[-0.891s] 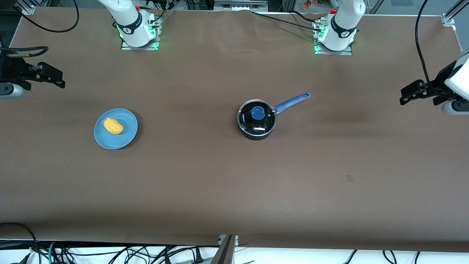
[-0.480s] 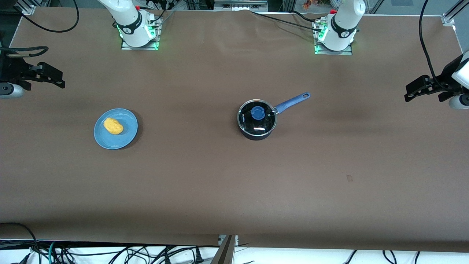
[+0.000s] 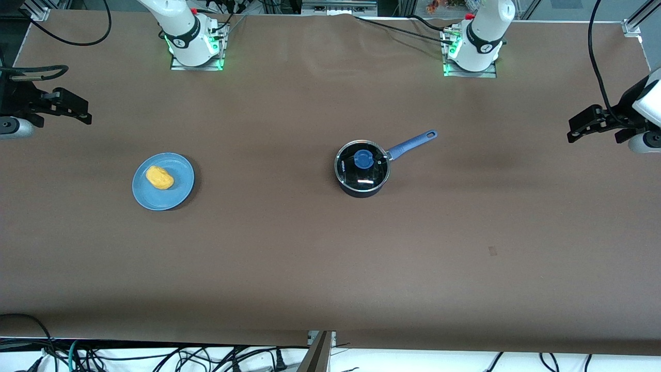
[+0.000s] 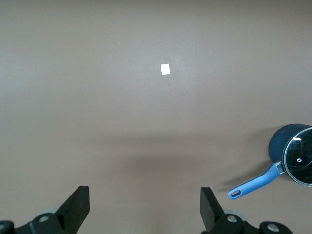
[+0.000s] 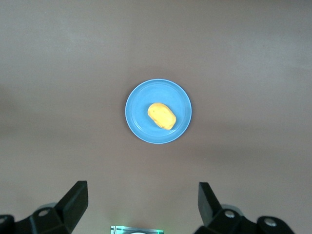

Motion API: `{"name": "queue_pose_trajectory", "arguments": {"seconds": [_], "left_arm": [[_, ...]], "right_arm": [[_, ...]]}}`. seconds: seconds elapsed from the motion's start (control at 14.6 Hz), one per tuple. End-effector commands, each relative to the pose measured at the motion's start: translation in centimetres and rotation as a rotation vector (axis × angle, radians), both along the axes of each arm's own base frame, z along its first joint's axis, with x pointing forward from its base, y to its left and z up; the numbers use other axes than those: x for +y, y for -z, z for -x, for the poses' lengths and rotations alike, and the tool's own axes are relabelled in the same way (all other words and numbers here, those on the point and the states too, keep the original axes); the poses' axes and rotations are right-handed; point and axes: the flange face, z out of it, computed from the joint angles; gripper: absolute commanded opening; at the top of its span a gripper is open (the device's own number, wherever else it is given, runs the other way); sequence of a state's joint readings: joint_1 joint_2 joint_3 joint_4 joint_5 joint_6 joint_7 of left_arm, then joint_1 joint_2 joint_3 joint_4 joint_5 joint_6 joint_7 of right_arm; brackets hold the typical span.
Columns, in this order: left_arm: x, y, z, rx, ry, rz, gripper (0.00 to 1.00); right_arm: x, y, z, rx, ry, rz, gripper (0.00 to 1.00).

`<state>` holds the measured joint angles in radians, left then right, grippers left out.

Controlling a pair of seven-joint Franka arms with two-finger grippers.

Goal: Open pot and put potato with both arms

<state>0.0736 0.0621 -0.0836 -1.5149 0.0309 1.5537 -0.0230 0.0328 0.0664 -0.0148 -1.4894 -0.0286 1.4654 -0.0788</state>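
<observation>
Pot [image 3: 362,175]: black saucepan, glass lid [image 3: 362,166] seated, mid-desk, well apart from the left end effector [image 3: 583,125], which hangs released over that arm's end of the desk [image 3: 330,258]. Likely rigid, moderately heavy; lid probably slick and breakable, best taken by its blue knob [image 3: 363,158].

Potato [image 5: 162,116]: small yellow-orange lump on blue plate [image 5: 139,122], ahead of the released right end effector [image 5: 141,204]. Probably light, firm, rounded; pinch across its short width.

Left pincer [image 4: 145,207] spread wide over bare table [image 4: 97,122], white tag [image 4: 165,69], pot [image 4: 292,156] at edge.
</observation>
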Motion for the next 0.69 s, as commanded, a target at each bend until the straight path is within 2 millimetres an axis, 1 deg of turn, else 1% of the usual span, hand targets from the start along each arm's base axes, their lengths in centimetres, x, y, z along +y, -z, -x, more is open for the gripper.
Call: {"name": "queue_pose_trajectory", "arguments": {"seconds": [0.0,0.62], "left_arm": [[0.08,-0.50,0.51,-0.005,0.010,0.001,1.00],[0.19,-0.41,0.47,-0.003,0.002,0.015,1.00]], "right_arm": [[0.06,-0.20,0.01,-0.007,0.006,-0.018,1.00],[0.06,-0.20,0.01,-0.007,0.006,-0.018,1.00]]}}
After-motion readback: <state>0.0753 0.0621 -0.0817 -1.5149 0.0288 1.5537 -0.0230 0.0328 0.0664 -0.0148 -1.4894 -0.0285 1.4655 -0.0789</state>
